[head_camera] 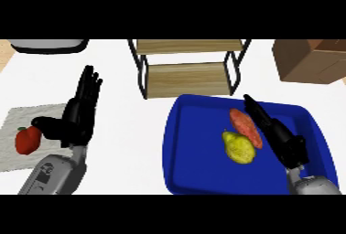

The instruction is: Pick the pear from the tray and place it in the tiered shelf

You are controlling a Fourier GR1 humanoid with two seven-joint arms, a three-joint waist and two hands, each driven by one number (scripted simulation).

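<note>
Reaching: our right hand (280, 137), fingers spread, lies beside the sweet potato in the tray (196, 173).
Advice: we should curl around the pear, sparing the neighbouring sweet potato (245, 127).

You see the yellow-green pear (239, 147) lying on its side in the blue tray (196, 173), near the middle, stem end pointing up-left. The tiered shelf (189, 68), wooden boards in a black frame, stands just behind the tray.
</note>
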